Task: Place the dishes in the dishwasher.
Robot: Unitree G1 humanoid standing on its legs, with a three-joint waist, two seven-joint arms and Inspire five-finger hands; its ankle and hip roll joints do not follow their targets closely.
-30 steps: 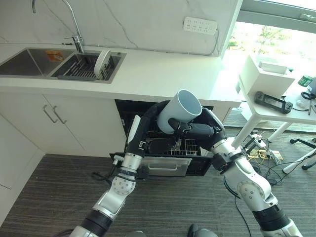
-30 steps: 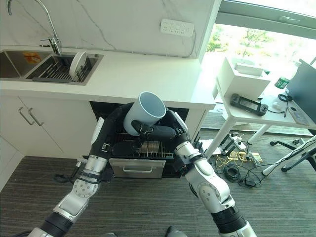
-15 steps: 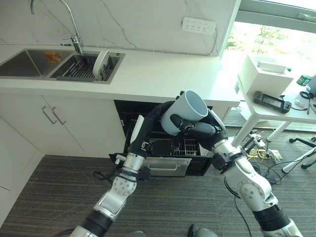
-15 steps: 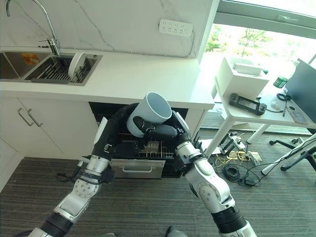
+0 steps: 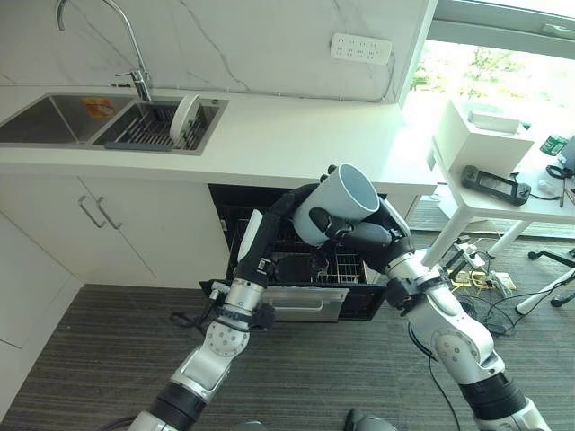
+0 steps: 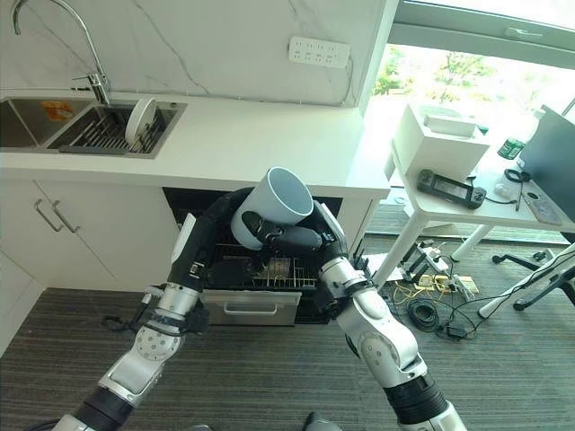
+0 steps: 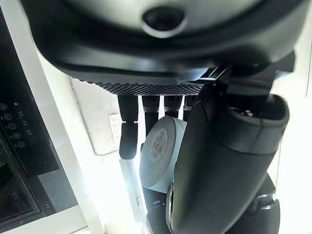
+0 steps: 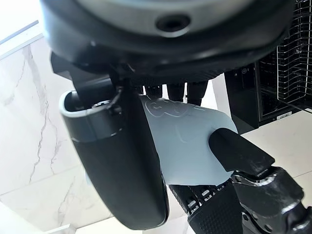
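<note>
A pale blue-grey cup (image 5: 338,203) hangs tilted, mouth up and to the right, above the pulled-out dishwasher drawer (image 5: 301,303). My right hand (image 5: 367,238) comes in from the right and is curled round the cup's side (image 8: 185,141), thumb on one side and fingers on the other. From the left, my left hand (image 5: 287,208) reaches up to the cup's base (image 7: 158,156), with straight fingers (image 7: 128,131) lying against it. A wire rack (image 6: 269,269) shows inside the drawer below the hands.
A white plate (image 5: 184,115) stands in the rack in the sink (image 5: 54,112) at the back left, by the faucet (image 5: 135,54). The white counter (image 5: 296,135) overhangs the dishwasher. A white table (image 5: 503,211) and floor cables (image 5: 481,280) are at the right.
The cup has shifted a little to the right and tipped further over, with both hands still on it. In the last half second almost nothing moved.
</note>
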